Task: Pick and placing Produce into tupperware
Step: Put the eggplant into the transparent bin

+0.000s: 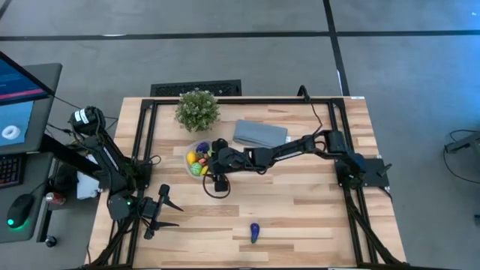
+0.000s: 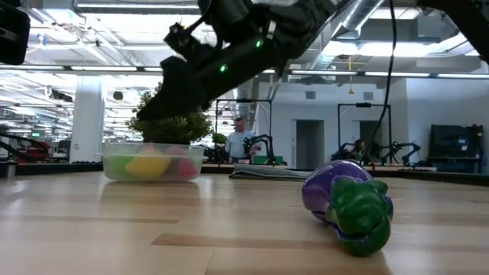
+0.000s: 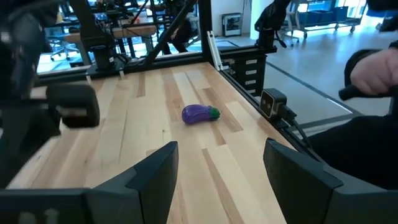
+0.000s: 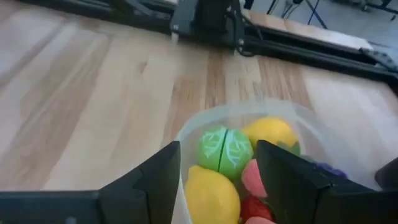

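The right gripper (image 1: 210,159) hung just over the tupperware (image 1: 193,148), fingers parted and empty above the produce (image 4: 225,149) piled inside. One purple eggplant (image 1: 255,232) lay alone near the front edge. The left gripper (image 1: 171,211) waited apart, jaws spread, holding nothing.

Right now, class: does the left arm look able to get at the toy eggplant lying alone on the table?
Probably yes: the left pincer is open, and only bare wood shows between it and the eggplant.
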Tool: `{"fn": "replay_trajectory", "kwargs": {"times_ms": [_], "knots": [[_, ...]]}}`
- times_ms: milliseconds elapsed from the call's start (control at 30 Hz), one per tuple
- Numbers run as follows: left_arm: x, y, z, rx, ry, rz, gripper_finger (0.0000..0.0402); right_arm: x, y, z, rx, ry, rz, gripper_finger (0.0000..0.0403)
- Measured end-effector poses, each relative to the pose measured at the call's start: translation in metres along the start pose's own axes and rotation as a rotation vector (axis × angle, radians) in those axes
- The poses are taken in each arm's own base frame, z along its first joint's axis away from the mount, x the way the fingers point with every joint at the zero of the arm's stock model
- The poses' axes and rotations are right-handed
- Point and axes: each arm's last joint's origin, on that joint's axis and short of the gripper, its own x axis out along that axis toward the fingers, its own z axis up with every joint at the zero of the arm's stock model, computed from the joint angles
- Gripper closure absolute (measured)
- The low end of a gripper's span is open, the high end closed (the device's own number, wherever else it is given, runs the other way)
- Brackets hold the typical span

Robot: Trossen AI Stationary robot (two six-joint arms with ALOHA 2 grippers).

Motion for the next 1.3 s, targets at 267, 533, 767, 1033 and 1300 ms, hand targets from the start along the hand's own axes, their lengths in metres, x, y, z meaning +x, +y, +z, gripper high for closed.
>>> {"fn": "replay_trajectory", "kwargs": {"times_ms": [267,533,767,1033,1300], "knots": [[0.0,0.0,-0.001,-0.005,0.006,0.001,0.0175,-0.032,0.026,0.021,-0.034,0.104,0.079,0.0168],[0.0,0.0,-0.001,-0.005,0.007,0.001,0.0175,-0.051,0.069,0.013,-0.031,0.327,0.11,0.0168],[0.0,0.0,-0.001,-0.005,0.007,0.001,0.0175,-0.063,0.104,0.008,-0.013,0.424,0.137,0.0168],[0.0,0.0,-0.001,-0.002,0.006,0.002,0.0175,-0.078,0.136,0.002,0.02,0.529,0.119,0.0168],[0.0,0.0,-0.001,0.013,0.004,0.004,0.0175,-0.102,0.162,0.003,0.019,0.59,0.11,0.0168]]}}
